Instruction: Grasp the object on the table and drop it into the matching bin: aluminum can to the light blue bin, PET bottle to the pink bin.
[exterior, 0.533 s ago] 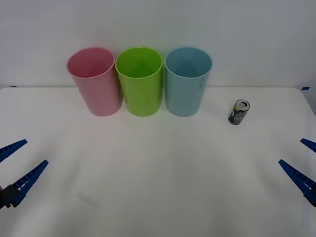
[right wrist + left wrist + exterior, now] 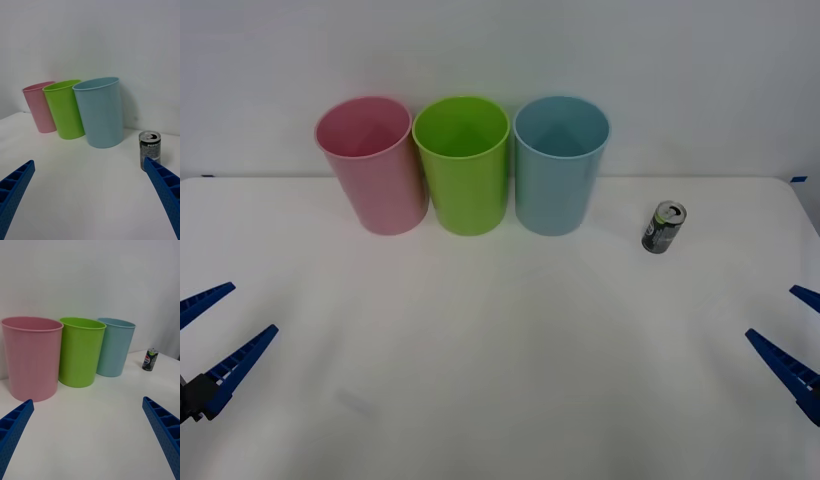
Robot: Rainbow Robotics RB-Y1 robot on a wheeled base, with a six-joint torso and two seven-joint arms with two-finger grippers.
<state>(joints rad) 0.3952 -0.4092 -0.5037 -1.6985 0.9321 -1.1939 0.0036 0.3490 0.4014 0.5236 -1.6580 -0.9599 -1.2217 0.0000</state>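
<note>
Upright on the white table, a small Pepsi aluminum can stands just to the right of the light blue bin, not touching it. Beyond that bin come a lime green bin and then the pink bin. Well short of the can, the right gripper and left gripper hover with fingers spread wide. The can looks light, thin-walled and smooth; a gentle hold around its middle seems safest.
</note>
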